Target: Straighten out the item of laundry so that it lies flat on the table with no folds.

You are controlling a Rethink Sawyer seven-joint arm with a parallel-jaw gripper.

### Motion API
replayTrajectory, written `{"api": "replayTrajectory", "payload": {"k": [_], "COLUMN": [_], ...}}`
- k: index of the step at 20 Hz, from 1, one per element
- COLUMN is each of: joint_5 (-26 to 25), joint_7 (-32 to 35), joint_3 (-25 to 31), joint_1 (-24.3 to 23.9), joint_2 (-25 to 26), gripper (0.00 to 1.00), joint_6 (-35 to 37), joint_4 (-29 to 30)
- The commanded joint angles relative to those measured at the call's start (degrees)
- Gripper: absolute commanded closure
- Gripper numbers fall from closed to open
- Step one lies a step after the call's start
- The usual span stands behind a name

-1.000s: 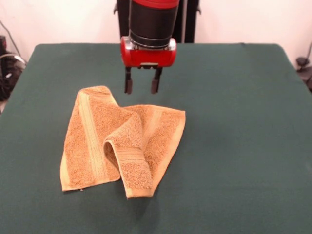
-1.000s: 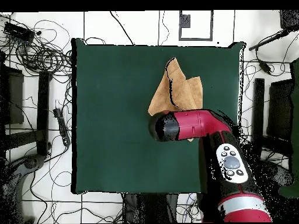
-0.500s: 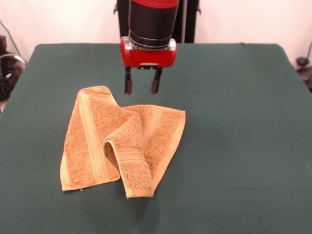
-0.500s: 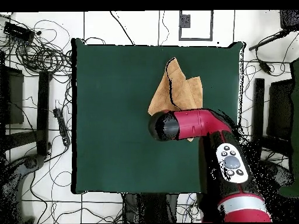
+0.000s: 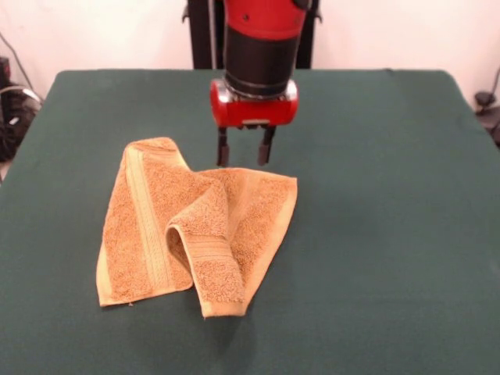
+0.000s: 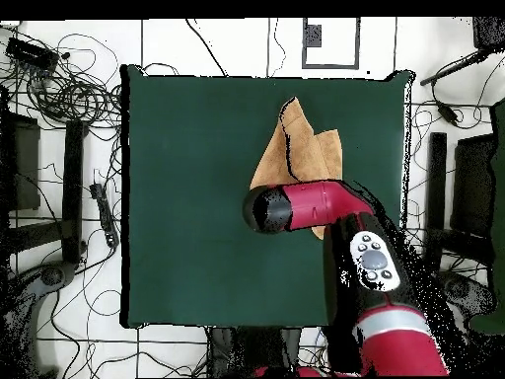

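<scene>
The golden-orange hand towel (image 5: 191,230) lies crumpled on the green table (image 5: 375,234), left of centre, one corner folded over. The gripper (image 5: 244,153) hovers just above its far edge, fingers (image 5: 223,153) spread, grasping nothing.

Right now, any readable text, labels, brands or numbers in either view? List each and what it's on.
None readable.
The towel: no print or legible tag in view.
The gripper, open above the towel's far edge: no markings legible on its red housing.
The arm's button panel: buttons visible, any symbols too small to read.
The table: plain green cloth, no text.
</scene>
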Motion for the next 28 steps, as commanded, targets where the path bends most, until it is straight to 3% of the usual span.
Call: {"api": "replayTrajectory", "payload": {"k": [1,16,28], "joint_5": [2.9,4.6,4.3], "joint_7": [11.4,8.4,3.9], "joint_3": [-0.1,0.3,1.2], "joint_1": [4.2,3.1,0.9], "joint_2": [8.3,8.4,3.0], "gripper": [0.00,0.00,0.00], "joint_6": [-2.1,-2.2,0.0], "joint_4": [-4.0,-5.3,-3.1]}}
